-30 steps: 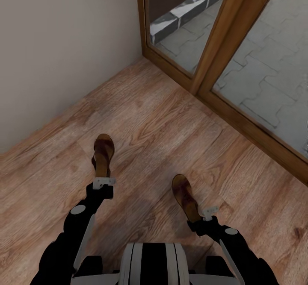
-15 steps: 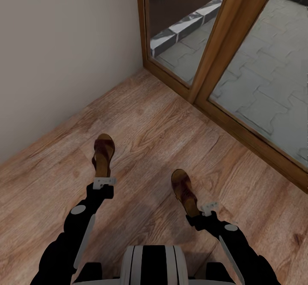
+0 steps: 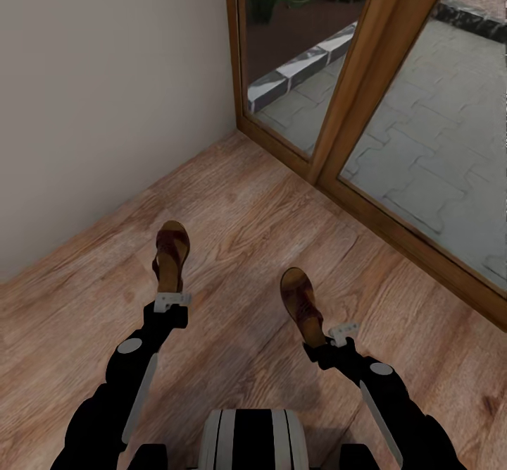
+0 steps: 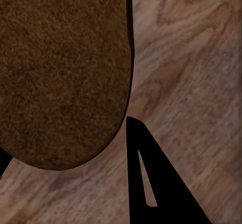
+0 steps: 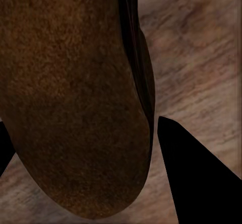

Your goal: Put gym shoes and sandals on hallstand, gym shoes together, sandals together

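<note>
Presently both arms reach forward and down, each holding a sandal by its heel end. Left pincer (image 3: 171,299) pinches the left sandal (image 3: 171,255); right pincer (image 3: 331,335) pinches the right sandal (image 3: 301,304). Both sandals are dark brown with tan insoles, toes pointing away from the robot, well apart, over the corridor floor (image 3: 246,223). Whether either sole touches the planks cannot be told. Wrist views show only one black finger (image 4: 151,183) beside each brown sole, the opposite finger largely hidden.
</note>
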Robot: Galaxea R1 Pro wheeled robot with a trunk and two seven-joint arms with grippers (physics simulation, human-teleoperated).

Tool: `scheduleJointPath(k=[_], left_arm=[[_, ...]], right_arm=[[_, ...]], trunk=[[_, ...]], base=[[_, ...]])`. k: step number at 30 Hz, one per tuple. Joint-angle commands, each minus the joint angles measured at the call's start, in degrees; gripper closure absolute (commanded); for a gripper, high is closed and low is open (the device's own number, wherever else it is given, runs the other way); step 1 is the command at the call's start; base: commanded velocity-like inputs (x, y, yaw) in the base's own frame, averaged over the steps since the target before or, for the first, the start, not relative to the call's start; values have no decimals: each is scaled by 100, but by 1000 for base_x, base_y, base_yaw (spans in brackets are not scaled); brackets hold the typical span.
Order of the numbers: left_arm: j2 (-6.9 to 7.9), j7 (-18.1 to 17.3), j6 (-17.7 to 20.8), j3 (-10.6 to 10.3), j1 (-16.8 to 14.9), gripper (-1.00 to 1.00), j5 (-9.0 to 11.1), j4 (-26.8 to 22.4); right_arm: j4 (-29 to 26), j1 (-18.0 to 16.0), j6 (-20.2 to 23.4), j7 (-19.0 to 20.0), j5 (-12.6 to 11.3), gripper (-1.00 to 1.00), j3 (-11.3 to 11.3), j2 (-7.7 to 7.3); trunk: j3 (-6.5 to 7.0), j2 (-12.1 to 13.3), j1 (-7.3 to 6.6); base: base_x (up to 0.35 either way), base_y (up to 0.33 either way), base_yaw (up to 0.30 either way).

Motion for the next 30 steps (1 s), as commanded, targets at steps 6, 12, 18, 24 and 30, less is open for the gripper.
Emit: scheduleJointPath(k=[6,12,18,24,30], left_arm=[[-3,1,179,-11,-1,100,-32,-5],[-101,-7,281,-12,2,100,-32,-5],[-124,-8,295,-6,4,100,-32,2],[-125,-8,296,-3,7,100,-32,3],[-124,-8,296,-3,7,100,-32,0]], right_arm=[[-13,-1,41,1,-10,100,27,3],[-22,-1,45,1,-11,100,25,5],[-24,-1,46,1,-12,100,20,5],[-23,0,46,1,-10,100,22,5],[-24,0,46,1,-10,100,22,3]], trunk=[[130,7,-16],[263,15,-32],[396,23,-47],[529,31,-62],[565,32,-65]], base=[[0,0,0],[0,0,0],[0,0,0],[0,0,0],[0,0,-64]])
